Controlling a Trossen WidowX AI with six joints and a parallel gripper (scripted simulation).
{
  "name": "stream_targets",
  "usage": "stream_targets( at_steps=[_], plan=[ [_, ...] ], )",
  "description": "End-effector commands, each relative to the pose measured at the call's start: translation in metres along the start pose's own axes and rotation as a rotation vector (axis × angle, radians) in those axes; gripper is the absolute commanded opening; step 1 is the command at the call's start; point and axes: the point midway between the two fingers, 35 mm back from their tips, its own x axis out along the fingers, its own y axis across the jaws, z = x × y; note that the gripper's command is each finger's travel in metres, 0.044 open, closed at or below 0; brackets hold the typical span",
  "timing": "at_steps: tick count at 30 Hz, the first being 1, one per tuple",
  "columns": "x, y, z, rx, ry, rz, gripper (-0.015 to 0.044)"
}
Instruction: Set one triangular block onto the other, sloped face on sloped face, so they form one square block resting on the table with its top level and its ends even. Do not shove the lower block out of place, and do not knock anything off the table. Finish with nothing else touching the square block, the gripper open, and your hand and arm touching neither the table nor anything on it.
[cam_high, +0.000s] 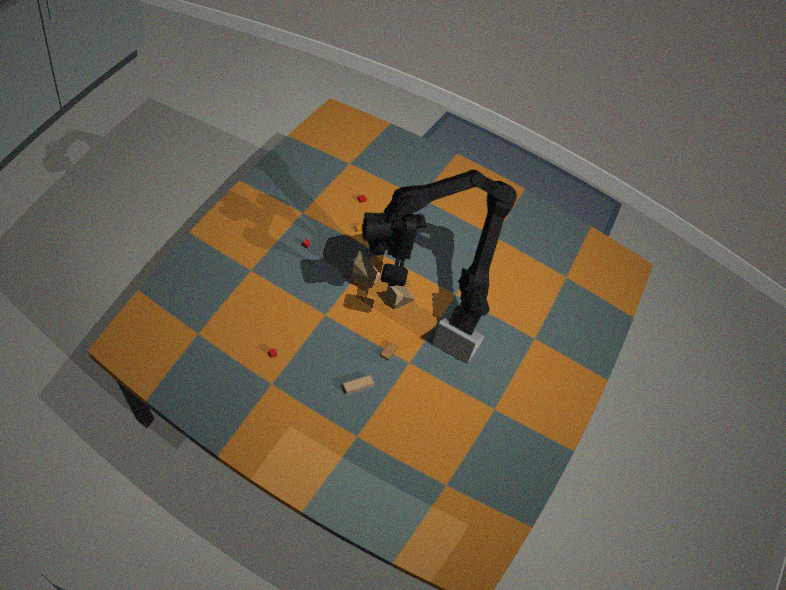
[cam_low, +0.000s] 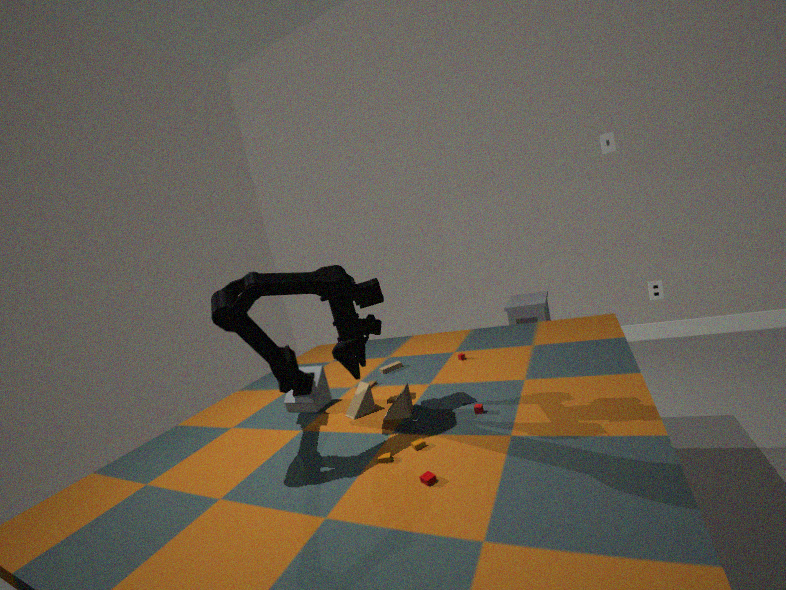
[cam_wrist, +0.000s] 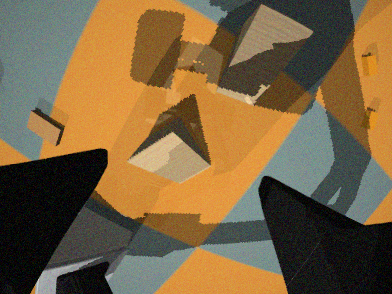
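Note:
Two tan triangular blocks stand apart on the checkered table (cam_high: 558, 381) (cam_low: 571, 508), each with an edge pointing up. One block (cam_high: 399, 295) (cam_low: 361, 400) (cam_wrist: 175, 145) is nearer the arm's base. The other block (cam_high: 364, 266) (cam_low: 399, 405) (cam_wrist: 270, 41) lies farther out, in the arm's shadow. My gripper (cam_high: 386, 269) (cam_low: 352, 365) (cam_wrist: 186, 171) is open and empty. It hangs above the blocks, a little toward the base from the nearer one, and touches neither.
The arm's grey base (cam_high: 458, 342) (cam_low: 304, 396) stands close by. Red cubes (cam_high: 361, 198) (cam_high: 306, 243) (cam_high: 272, 352), two wooden bars (cam_high: 358, 384) (cam_high: 387, 349) and two small yellow pieces (cam_low: 418, 444) (cam_low: 384, 456) lie scattered on the table.

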Motion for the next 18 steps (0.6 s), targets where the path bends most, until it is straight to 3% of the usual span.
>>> stream_targets(
  at_steps=[1, 18],
  plan=[
    [0.0008, 0.0128, -0.0204, -0.738, 0.033, 0.020, 0.0440],
    [0.0032, 0.0129, -0.0199, -0.738, 0.032, 0.020, 0.0440]
  ],
)
